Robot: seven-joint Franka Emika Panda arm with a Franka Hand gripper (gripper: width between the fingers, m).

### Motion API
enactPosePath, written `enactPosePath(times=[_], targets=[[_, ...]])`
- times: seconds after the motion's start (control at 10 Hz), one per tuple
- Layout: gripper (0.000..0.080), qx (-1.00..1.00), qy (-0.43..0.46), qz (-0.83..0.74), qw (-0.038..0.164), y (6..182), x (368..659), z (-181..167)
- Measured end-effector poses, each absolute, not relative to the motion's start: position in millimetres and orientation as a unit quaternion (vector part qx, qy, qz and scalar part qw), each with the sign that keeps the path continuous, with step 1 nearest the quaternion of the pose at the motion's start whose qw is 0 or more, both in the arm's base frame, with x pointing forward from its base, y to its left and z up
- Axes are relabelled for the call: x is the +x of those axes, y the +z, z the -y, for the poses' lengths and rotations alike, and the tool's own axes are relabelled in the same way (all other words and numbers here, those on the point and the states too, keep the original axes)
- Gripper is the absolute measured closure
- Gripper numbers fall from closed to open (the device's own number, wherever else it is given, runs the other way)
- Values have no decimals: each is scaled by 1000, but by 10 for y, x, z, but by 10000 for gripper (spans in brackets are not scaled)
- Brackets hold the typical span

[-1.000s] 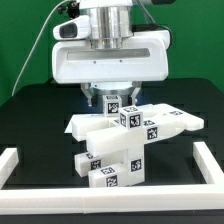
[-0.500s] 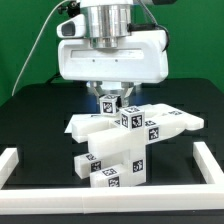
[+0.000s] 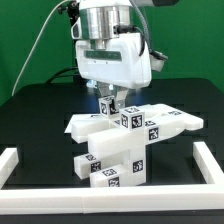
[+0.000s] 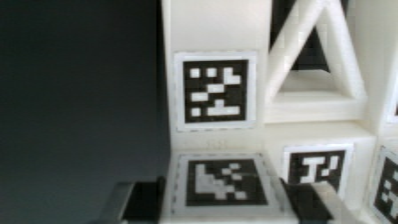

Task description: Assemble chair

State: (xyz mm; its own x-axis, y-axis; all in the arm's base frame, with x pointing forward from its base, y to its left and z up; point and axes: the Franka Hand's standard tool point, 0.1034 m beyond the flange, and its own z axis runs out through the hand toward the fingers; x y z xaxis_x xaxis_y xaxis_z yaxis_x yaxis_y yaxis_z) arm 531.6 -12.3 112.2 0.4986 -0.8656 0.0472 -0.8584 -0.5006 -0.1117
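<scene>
The matte white blocky chair (image 3: 125, 140) with black-and-white square tags stands mid-assembly on the black counter (image 3: 35, 115). The pincer (image 3: 110, 100) grips its small upper cube. Seating this part squarely likely comes next.

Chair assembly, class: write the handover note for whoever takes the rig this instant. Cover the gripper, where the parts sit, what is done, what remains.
Gripper: low over the chair's top, fingers clamped around a small tagged block.
Chair: white tagged parts stacked in one cluster mid-table, inside the white rail.
Done: several slabs and bars appear joined.
Left: seat that block, release, check for remaining parts.
</scene>
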Motion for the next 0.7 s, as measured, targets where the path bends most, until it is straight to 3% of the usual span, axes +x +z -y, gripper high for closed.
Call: enactPosePath(times=[0.2,0.3,0.4,0.5,0.7], targets=[[496,-886,-50,-460,34,1125,5316,133],[319,-928,-51,-367,29,1139,5319,173],[319,-955,-45,-293,28,1159,5330,201],[180,-974,-41,-219,25,1167,5331,209],[152,-994,-28,-102,20,1132,5259,163]])
